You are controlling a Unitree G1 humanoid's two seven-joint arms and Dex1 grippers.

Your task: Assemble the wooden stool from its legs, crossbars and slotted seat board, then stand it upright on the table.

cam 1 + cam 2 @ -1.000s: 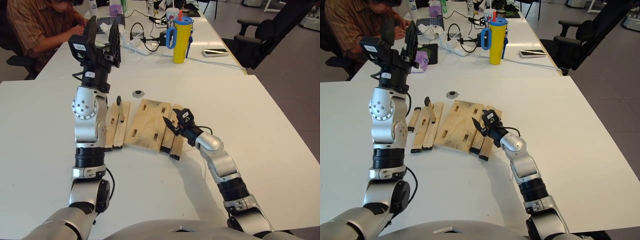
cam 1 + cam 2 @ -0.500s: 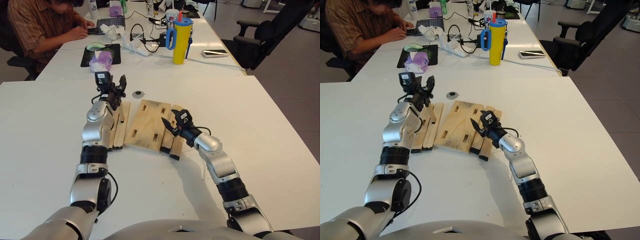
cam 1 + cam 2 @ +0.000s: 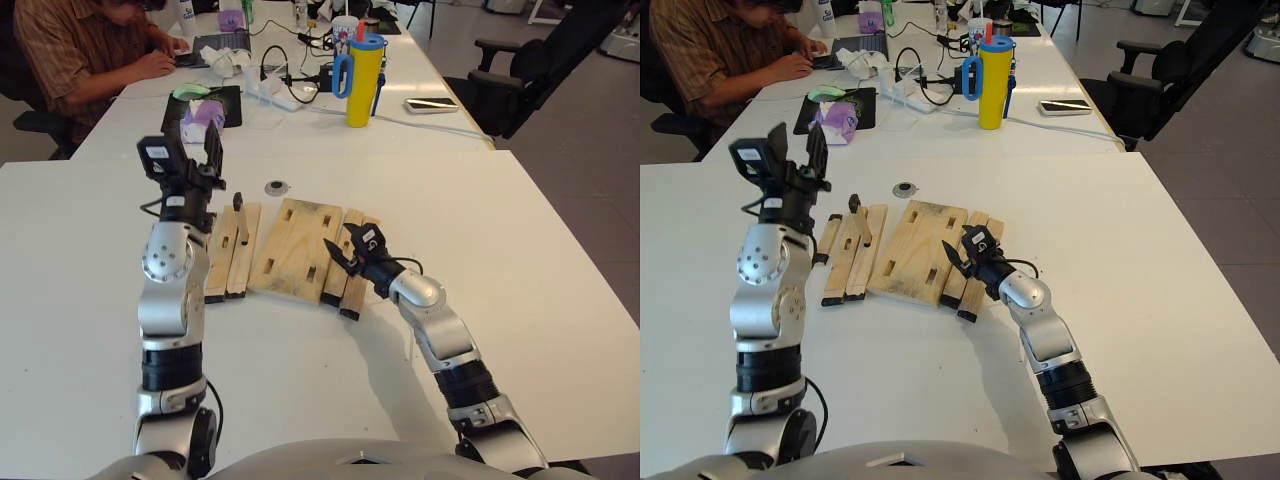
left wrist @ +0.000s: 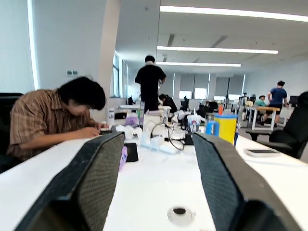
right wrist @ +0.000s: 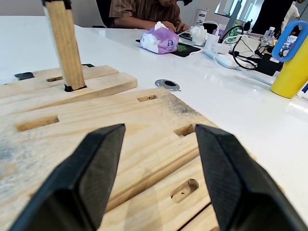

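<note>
Lying flat: seat board [image 3: 295, 245], legs [image 3: 240, 255]; assembly judged barely begun.
Right gripper [image 3: 338, 243]: spread, nothing held, at board.
Left gripper [image 3: 185, 160]: raised, spread, nothing held.
Next: leg must be gripped.

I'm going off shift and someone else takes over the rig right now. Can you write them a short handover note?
Left tool: open, empty, raised above the left planks.
Right tool: open, empty, low at the right edge of the seat board, by the right planks.
Seat board lies flat, with planks flat on both sides.
Done: one short piece stands in a left plank's slot.
Left: all other joints, then stand the stool upright.
</note>
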